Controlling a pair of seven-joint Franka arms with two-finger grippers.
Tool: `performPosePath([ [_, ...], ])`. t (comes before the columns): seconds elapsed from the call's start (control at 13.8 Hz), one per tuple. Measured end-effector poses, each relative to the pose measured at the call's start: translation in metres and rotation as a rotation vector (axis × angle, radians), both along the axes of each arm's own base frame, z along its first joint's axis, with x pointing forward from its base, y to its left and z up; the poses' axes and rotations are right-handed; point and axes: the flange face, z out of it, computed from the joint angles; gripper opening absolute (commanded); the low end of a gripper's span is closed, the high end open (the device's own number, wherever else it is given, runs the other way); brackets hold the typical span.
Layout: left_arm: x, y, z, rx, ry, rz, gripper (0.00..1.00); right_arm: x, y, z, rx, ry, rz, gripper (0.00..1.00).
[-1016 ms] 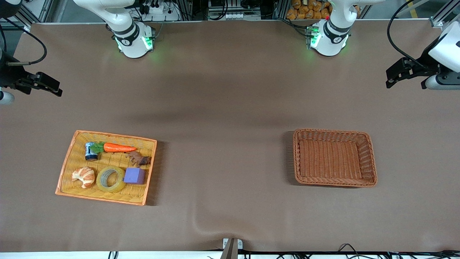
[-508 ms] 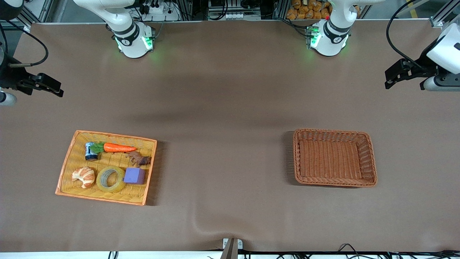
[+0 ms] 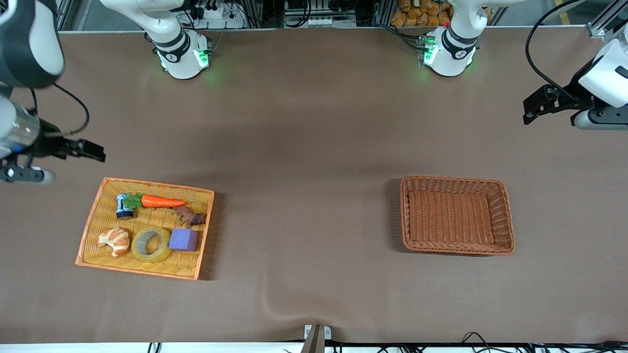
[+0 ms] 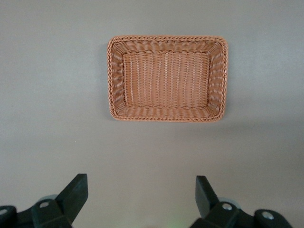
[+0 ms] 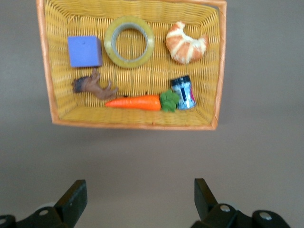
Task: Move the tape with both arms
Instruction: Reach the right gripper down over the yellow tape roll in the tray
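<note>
Showing parted fingers, wrist views frame tape (image 5: 129,42) and basket (image 4: 167,79) separately.

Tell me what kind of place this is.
Most likely a robotics lab. Two table-mounted arms carry the left gripper and right gripper, both open, over a cloth-covered table set with a yellow tray of toy items and an empty wicker basket.

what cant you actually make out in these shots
- Small blue can's label: too small to read in the front and right wrist views.
- Dark brown object beside the carrot: too small to identify.
- Right gripper and left gripper: wrist views cut their fingers off at the frame edge.
- Tape's underside: hidden against the yellow tray.
</note>
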Motion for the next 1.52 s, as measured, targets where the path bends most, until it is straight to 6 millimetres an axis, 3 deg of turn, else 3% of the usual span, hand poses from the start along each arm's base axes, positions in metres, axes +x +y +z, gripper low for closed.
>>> performPosePath([
  [0.15, 0.0, 0.0, 0.0, 0.0, -0.001, 0.0, 1.0, 0.02, 0.0, -0.045, -0.004, 0.011, 0.001, 1.0],
  [0.36, 0.001, 0.0, 0.0, 0.0, -0.001, 0.0, 1.0, 0.049, -0.002, -0.129, -0.012, 0.024, 0.001, 1.0],
  [0.51, 0.001, 0.0, 0.001, 0.0, -0.002, 0.001, 1.0, 0.063, -0.013, -0.188, -0.013, 0.024, -0.016, 1.0],
  [0.65, 0.001, 0.0, 0.001, 0.0, -0.002, 0.001, 1.0, 0.073, -0.024, -0.234, 0.008, 0.028, -0.051, 1.0],
  [0.8, 0.001, 0.001, 0.0, 0.0, -0.001, 0.001, 1.0, 0.083, -0.026, -0.254, 0.026, 0.031, -0.069, 1.0],
  [1.52, 0.002, 0.001, -0.001, 0.0, 0.001, 0.002, 1.0, 0.096, -0.024, -0.289, 0.03, 0.013, -0.07, 1.0],
])
